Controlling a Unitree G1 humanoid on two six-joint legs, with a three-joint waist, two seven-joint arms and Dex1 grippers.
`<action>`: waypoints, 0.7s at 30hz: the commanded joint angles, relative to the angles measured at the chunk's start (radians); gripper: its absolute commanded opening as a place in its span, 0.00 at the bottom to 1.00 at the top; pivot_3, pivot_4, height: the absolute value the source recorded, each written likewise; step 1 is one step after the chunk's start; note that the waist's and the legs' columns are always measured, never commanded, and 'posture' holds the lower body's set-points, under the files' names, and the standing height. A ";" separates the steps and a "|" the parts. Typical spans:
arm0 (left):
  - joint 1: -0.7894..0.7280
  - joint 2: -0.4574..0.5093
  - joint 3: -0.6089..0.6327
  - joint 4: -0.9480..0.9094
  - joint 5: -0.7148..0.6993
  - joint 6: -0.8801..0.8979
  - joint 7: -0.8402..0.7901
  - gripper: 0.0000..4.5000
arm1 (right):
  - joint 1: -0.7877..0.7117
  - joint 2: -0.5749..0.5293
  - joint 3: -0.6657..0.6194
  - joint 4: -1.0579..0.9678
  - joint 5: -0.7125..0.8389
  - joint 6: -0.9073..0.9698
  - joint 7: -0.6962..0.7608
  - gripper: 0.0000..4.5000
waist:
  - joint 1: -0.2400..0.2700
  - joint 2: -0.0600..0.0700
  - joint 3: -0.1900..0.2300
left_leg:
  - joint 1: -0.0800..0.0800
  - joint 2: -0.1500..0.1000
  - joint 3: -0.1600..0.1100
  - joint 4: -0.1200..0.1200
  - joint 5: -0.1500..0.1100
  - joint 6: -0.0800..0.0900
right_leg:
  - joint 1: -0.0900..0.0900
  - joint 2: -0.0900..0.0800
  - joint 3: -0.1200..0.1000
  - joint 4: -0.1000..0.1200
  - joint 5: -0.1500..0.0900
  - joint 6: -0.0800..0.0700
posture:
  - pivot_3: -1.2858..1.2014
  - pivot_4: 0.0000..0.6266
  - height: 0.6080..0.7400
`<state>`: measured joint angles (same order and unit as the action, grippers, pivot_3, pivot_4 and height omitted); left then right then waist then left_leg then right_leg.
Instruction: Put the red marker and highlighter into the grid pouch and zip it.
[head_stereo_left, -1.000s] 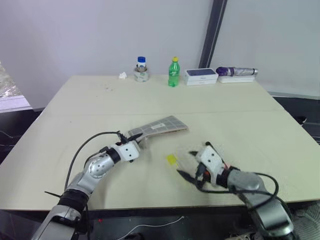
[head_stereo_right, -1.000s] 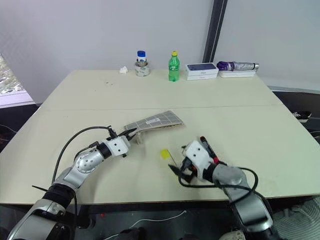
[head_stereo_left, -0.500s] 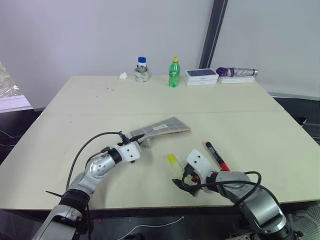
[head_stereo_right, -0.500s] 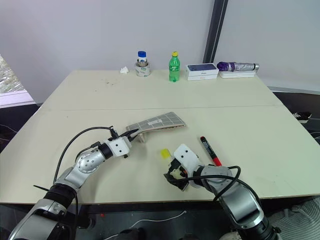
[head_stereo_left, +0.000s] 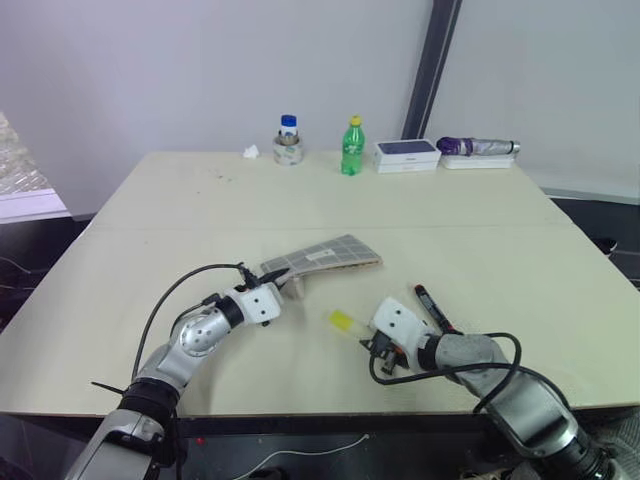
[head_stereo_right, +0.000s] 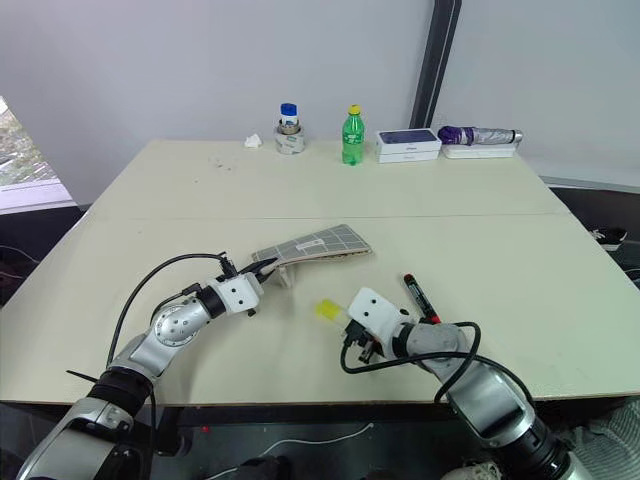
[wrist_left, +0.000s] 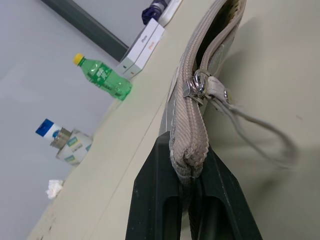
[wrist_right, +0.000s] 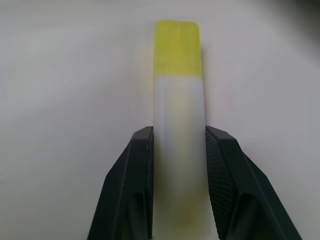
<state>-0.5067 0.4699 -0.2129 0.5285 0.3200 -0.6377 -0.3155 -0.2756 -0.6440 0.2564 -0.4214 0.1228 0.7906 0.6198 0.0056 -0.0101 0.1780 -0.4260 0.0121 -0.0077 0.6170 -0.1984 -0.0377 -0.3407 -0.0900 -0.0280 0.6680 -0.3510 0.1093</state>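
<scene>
The grey grid pouch (head_stereo_left: 325, 255) lies mid-table with its near end raised. My left gripper (head_stereo_left: 283, 279) is shut on that end, and the left wrist view has the black fingers (wrist_left: 150, 200) pinching the pouch (wrist_left: 186, 150) just below the zipper slider (wrist_left: 197, 89). The pale-yellow highlighter (head_stereo_left: 342, 320) sits low over the table, its yellow cap pointing toward the pouch. My right gripper (head_stereo_left: 374, 341) is shut on the barrel of the highlighter (wrist_right: 179, 95), a pad against each side. The red marker (head_stereo_left: 432, 306) lies on the table just right of my right gripper.
Along the far edge stand a blue-lidded jar (head_stereo_left: 288, 141), a green bottle (head_stereo_left: 351, 146), a white box (head_stereo_left: 407, 154) and a purple object (head_stereo_left: 475, 147). A crumpled tissue (head_stereo_left: 250, 152) lies near the jar.
My right gripper went from wide open to shut on the highlighter and moved a little to the left. The left gripper and the pouch have not moved.
</scene>
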 joint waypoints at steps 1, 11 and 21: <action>-0.003 0.000 0.008 -0.010 -0.043 -0.011 -0.032 0.00 | -0.040 -0.015 -0.084 0.012 0.038 -0.101 0.052 0.19 | 0.002 0.000 0.000 | 0.000 0.000 0.000 0.000 0.000 0.000 | 0.000 0.000 0.000 0.000 0.000 0.000 | 0.52 0.24 1.00; -0.002 -0.019 0.011 -0.018 -0.059 -0.007 -0.063 0.00 | -0.119 -0.035 -0.106 0.197 -0.013 -0.224 0.070 0.19 | 0.005 0.000 0.000 | -0.001 0.000 0.001 -0.001 0.000 0.000 | -0.001 0.000 0.000 -0.001 0.000 0.000 | 0.52 0.24 1.00; 0.000 -0.013 0.000 -0.029 -0.040 -0.016 -0.082 0.00 | -0.223 0.024 -0.096 0.262 -0.021 -0.218 0.074 0.19 | 0.004 0.000 0.000 | -0.001 0.000 0.001 -0.001 0.000 0.000 | -0.001 0.000 0.000 -0.001 0.000 0.000 | 0.52 0.24 1.00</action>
<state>-0.5040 0.4486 -0.2135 0.5317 0.2824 -0.6389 -0.3940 -0.4683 -0.6262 0.1712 -0.1429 0.1015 0.5748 0.6893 0.0094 -0.0100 0.1782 -0.4267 0.0123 -0.0068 0.6159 -0.1984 -0.0376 -0.3421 -0.0898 -0.0276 0.6672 -0.3511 0.1093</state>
